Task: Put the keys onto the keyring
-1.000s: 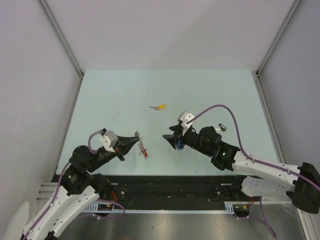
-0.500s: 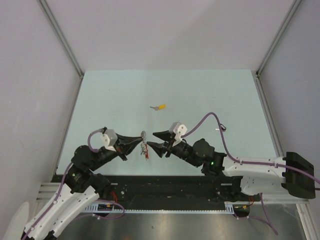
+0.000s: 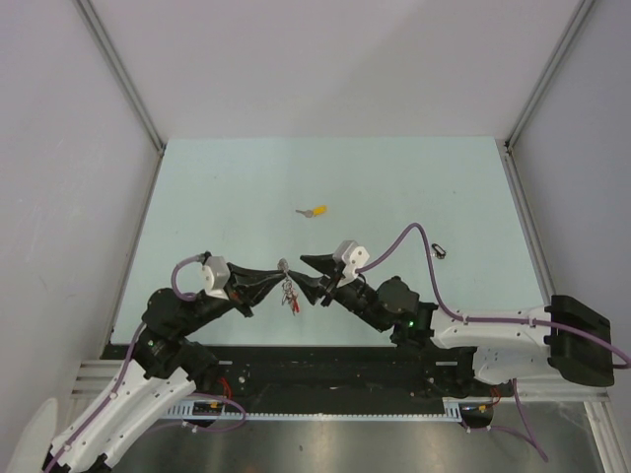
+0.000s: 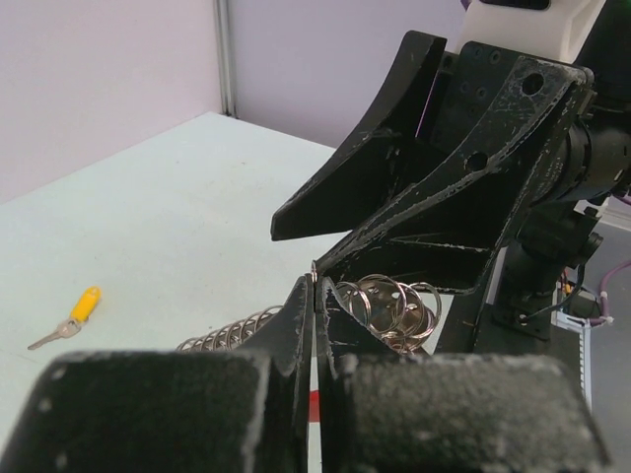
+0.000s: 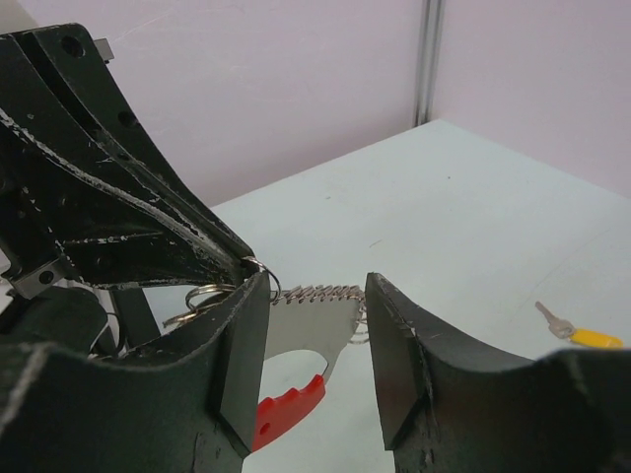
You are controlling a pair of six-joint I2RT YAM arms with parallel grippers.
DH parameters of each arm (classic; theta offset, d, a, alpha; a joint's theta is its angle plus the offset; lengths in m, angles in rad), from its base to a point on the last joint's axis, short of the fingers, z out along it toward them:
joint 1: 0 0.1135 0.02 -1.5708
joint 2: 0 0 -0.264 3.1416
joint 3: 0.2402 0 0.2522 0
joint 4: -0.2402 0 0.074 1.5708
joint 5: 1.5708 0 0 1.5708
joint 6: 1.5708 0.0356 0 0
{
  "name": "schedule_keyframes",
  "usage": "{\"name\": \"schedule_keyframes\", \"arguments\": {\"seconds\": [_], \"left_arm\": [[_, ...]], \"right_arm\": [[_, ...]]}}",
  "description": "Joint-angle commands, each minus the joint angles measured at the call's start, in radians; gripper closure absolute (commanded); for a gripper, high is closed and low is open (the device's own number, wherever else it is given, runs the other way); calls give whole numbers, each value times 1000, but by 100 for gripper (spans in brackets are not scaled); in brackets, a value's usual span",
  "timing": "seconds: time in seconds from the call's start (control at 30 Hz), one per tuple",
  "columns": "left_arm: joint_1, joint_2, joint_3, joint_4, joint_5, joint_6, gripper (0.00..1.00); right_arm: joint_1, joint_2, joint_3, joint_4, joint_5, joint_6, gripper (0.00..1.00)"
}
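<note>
Keyring held between the two grippers, just past the table's near edge.

Left gripper [image 3: 276, 275]: fingers pressed together, pinching the keyring [image 5: 258, 268] by its thin wire loop at the very tips. A bunch of silver rings [image 4: 389, 301] and the short chain [image 5: 320, 294] hang from it, and a flat silver piece [image 5: 301, 330] with a red end dangles below. Right gripper [image 5: 315, 345]: fingers about half open and closing, one on each side of the chain and dangling piece; cannot tell whether either touches the ring. Farther out on the right, a small black-headed key [image 3: 440, 252] lies flat on the table [image 3: 394, 187]. Farthest, the yellow-capped key [image 3: 316, 211] lies alone, well apart from both grippers.
</note>
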State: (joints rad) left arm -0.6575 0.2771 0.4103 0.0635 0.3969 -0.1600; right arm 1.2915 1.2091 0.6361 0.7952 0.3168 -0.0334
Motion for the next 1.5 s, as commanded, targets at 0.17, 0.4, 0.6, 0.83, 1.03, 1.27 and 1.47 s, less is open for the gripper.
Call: {"name": "schedule_keyframes", "arguments": {"seconds": [0.17, 0.4, 0.6, 0.83, 1.03, 1.27, 1.47], "left_arm": [[7, -9, -13, 108, 45, -33, 100], [7, -6, -18, 124, 74, -33, 100], [7, 4, -8, 105, 69, -36, 100], [7, 83, 105, 4, 20, 28, 82], [12, 258, 257, -93, 123, 160, 55], [39, 471, 455, -201, 352, 352, 42], [116, 534, 538, -218, 404, 379, 41]], "right_arm": [[3, 18, 11, 70, -25, -2, 52], [-4, 33, 13, 99, -38, -3, 63], [-11, -3, 16, 61, -50, -48, 100], [-18, -132, 73, -238, 8, -174, 100], [-50, -229, 178, -522, 5, -290, 100], [-123, -261, 276, -717, -162, -339, 100], [-199, -249, 347, -856, -306, -359, 100]]}}
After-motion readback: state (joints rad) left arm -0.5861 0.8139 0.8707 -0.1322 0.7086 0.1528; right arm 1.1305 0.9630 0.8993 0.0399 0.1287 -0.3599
